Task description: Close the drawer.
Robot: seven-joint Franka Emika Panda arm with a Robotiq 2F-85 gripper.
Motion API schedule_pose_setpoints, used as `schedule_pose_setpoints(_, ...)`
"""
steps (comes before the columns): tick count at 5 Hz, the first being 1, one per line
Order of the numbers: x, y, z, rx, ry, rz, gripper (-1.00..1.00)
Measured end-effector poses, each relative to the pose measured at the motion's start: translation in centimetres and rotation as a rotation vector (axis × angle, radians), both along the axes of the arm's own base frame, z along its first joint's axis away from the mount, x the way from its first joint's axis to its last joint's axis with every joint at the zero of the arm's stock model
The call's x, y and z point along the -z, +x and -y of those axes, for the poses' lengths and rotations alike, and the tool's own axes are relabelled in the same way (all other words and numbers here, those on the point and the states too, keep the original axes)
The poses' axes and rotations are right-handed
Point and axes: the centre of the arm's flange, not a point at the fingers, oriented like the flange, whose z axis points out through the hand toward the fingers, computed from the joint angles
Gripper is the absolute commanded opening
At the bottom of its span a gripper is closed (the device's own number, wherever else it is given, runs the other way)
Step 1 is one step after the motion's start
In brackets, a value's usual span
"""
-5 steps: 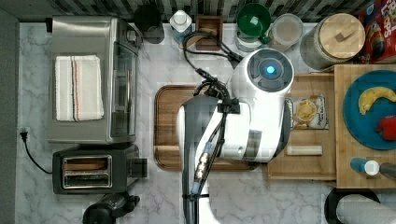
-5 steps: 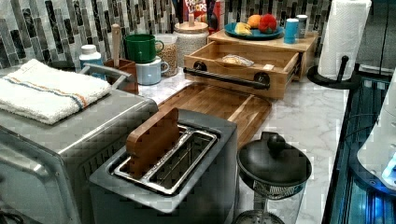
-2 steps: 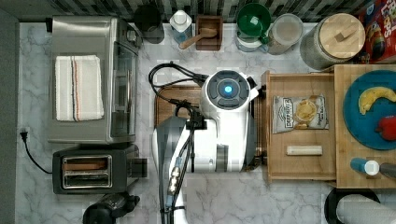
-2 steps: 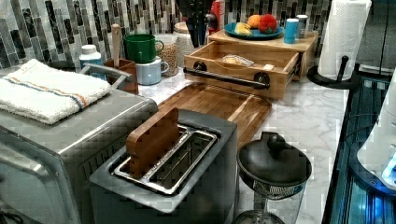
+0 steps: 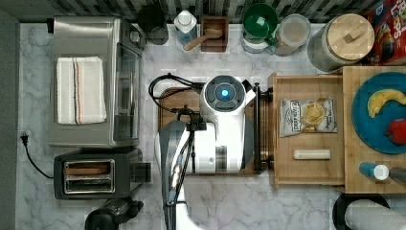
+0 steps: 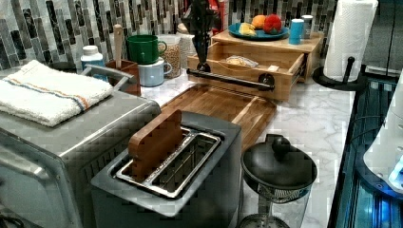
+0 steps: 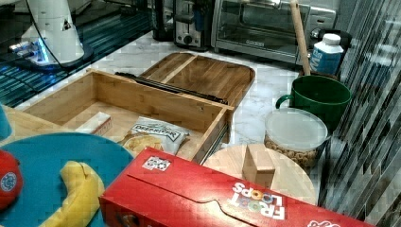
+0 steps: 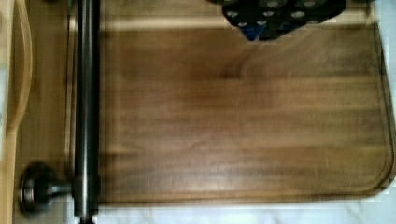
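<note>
At nine o'clock in the top view the toaster oven [image 5: 93, 81] stands, the arm over the walnut cutting board [image 5: 178, 103] at centre (gripper [image 6: 202, 28] just above the black handle [image 5: 257, 127], fingers closed), the drawer [image 5: 306, 178] pulled out at three o'clock.

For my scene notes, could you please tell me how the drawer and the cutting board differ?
The drawer is pale wood with a raised rim and a black bar handle; the cutting board is darker, flat, with rounded corners. The drawer holds a snack bag; the cutting board lies bare. Both are wooden.
</note>
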Motion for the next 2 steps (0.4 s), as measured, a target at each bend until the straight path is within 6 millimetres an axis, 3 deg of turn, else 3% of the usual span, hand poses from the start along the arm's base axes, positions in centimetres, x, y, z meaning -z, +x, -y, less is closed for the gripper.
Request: schedule_pose_setpoints(2,5.5,1.8,0.3,-0.047,-0.009,0.171,-1.0)
